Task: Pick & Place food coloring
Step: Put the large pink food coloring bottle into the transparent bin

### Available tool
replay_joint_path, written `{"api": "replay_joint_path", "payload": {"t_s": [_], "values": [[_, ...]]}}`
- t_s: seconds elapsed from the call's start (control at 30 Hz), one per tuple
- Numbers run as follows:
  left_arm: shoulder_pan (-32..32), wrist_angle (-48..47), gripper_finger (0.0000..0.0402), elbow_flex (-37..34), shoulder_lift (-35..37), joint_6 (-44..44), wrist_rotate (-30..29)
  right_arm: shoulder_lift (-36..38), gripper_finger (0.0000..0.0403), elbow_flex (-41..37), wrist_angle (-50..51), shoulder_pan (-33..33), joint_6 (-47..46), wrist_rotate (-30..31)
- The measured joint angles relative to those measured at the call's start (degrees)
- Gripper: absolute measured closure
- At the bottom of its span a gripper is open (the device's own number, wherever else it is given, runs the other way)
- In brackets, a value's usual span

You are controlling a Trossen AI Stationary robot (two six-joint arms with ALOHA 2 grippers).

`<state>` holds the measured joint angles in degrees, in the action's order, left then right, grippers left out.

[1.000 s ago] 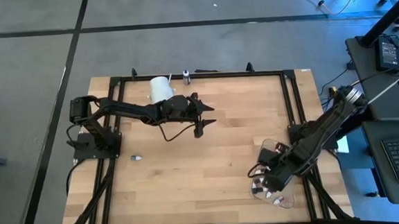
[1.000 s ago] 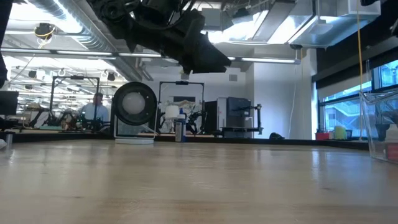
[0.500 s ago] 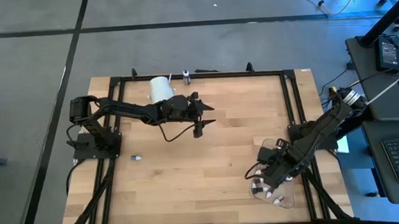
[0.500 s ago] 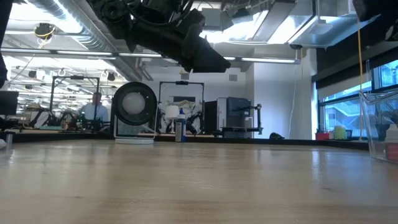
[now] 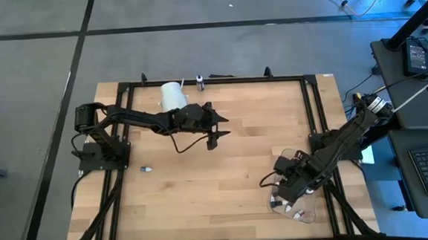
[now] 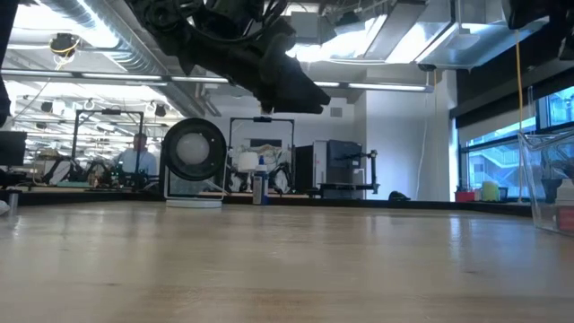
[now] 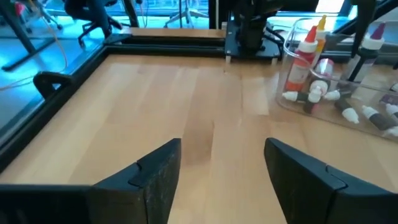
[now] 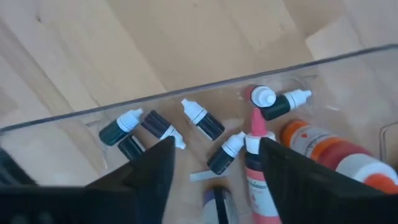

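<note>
The food coloring bottles are tiny, dark, white-capped droppers lying on their sides in a clear container, next to taller red and orange bottles. In the high view that container sits at the table's near right. My right gripper hovers open above the bottles, touching none. One stray small bottle lies on the wood near the left. My left gripper is open, raised over the table's far middle, with only bare wood below it.
A large white cylinder stands at the far edge beside my left arm. A small upright bottle stands by the far frame rail. Black frame rails border the table. Bare wood spans the middle.
My right gripper has barely moved above the clear container, staying open. The bottles have not moved.
</note>
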<state>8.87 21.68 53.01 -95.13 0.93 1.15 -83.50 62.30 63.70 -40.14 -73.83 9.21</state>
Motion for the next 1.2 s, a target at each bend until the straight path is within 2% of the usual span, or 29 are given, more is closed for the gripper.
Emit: {"api": "replay_joint_path", "payload": {"t_s": [0.13, 0.27, 0.4, 0.63, 0.8, 0.97, 1.2], "values": [[-0.20, -0.39, 0.0173, 0.00, 0.00, -0.15, -0.02, -0.03, 0.0131, 0.00, -1.28, 0.00, -0.78, 0.15], [-0.24, -0.61, 0.0171, 0.00, 0.00, -0.16, -0.02, -0.05, 0.0117, 0.00, -1.32, 0.06, -0.89, -0.02], [-0.25, -0.49, 0.0173, 0.00, 0.00, -0.15, 0.00, -0.73, 0.0128, 0.00, 1.92, 0.83, -0.67, -3.41], [-0.25, -0.86, 0.0173, 0.00, 0.00, -0.58, 0.01, -3.93, 0.0162, 0.00, 2.87, 1.36, 0.60, -5.69], [-0.27, -2.28, 0.0171, -0.02, 0.00, -1.68, 0.33, -6.50, 0.0181, 0.00, 2.69, 1.36, -4.44, -9.45], [-0.31, -2.19, 0.0175, 0.00, 0.00, -1.81, 0.34, -8.25, 0.0192, -0.02, 2.97, 1.36, -10.84, -9.31], [-0.31, -2.22, 0.0172, 0.00, 0.00, -3.29, 0.35, -11.59, 0.0194, -0.02, 5.39, 1.36, -10.82, -8.89]]}}
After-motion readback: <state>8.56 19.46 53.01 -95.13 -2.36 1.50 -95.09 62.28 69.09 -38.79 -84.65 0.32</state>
